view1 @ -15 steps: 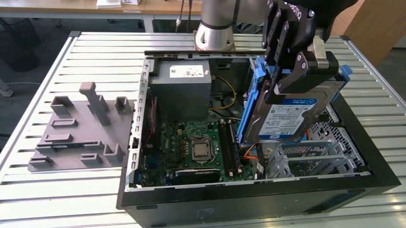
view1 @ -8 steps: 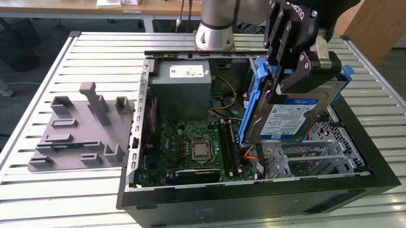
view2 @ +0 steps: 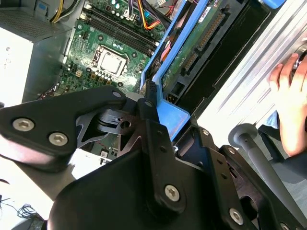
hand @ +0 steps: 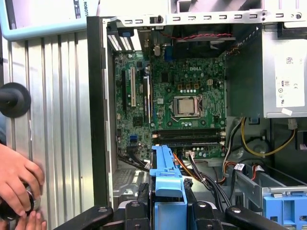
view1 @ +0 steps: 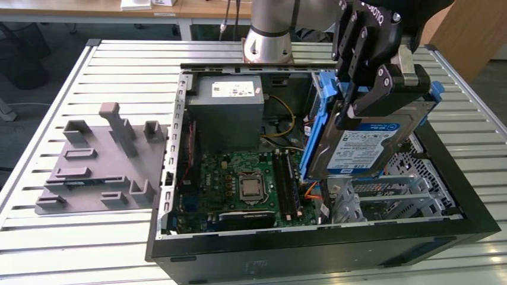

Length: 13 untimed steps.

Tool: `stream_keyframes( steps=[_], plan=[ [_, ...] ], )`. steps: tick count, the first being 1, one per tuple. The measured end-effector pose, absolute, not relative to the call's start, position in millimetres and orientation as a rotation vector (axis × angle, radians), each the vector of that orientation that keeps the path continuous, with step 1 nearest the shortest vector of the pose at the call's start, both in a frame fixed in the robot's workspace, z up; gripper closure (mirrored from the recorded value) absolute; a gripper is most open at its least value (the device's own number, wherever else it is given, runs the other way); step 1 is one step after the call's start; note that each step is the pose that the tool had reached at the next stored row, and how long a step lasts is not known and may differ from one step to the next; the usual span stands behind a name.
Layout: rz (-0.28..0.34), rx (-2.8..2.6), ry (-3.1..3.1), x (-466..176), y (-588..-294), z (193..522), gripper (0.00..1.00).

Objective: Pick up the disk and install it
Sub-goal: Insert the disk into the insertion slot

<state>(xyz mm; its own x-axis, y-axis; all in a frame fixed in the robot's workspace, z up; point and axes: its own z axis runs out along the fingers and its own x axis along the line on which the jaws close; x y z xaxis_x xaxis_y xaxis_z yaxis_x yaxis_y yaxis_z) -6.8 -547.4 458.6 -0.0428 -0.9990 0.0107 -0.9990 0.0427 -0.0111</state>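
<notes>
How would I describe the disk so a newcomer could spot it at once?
Find the open black computer case on the slatted table. On the exterior view's right, the gripper holds the disk tilted above the drive cage. Its blue-and-white label and blue side rails set it apart from the grey metal box.

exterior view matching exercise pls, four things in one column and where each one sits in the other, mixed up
Things
1. disk
2. power supply
3. motherboard
4. grey fixture

Places
A. flat on the floor of the case
B. on the table, at the exterior view's left of the case
C. clamped in the gripper, tilted over the case
D. in the case's far corner

Pairs: 1-C, 2-D, 3-A, 4-B
</notes>
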Motion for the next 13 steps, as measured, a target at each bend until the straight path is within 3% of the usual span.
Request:
stream_keyframes(
  steps=[13],
  plan=[
    [0.024,2.173,-2.268,-2.9,-547.4,458.6,0.64]
  ],
)
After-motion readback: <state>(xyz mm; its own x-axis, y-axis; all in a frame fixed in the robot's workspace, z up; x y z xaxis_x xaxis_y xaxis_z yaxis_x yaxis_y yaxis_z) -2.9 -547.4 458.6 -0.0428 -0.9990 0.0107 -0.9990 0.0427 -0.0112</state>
